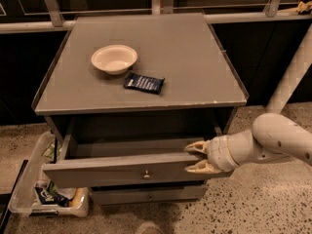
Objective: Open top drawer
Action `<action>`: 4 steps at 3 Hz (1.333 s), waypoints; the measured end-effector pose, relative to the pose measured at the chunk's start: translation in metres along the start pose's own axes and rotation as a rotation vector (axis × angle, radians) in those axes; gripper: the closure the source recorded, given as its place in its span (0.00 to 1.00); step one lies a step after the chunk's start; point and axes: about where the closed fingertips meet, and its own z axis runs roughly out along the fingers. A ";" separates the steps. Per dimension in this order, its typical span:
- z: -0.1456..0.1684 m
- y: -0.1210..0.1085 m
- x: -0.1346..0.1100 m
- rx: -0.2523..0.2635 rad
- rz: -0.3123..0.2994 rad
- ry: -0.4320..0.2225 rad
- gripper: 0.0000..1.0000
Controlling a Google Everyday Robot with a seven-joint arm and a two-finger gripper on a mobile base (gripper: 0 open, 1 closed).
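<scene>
Straddling top drawer's (122, 169) edge — claw (199, 157), speckled floor (253, 204).

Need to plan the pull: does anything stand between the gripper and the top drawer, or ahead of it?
Nothing visible does. The gripper is already at the right end of the top drawer. Ahead of the drawer only floor shows; the bin sits low, off to the left.

Grey top drawer (122, 168), round knob (146, 174) centred, stands partway out under the cabinet top (161, 82); gripper (197, 157) at its right end.
</scene>
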 end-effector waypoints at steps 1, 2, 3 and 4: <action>-0.001 0.000 -0.001 0.000 0.000 0.000 0.84; -0.003 0.009 -0.002 -0.001 0.005 -0.001 1.00; -0.005 0.019 -0.003 -0.003 0.013 -0.003 1.00; -0.005 0.018 -0.004 -0.002 0.013 -0.003 0.82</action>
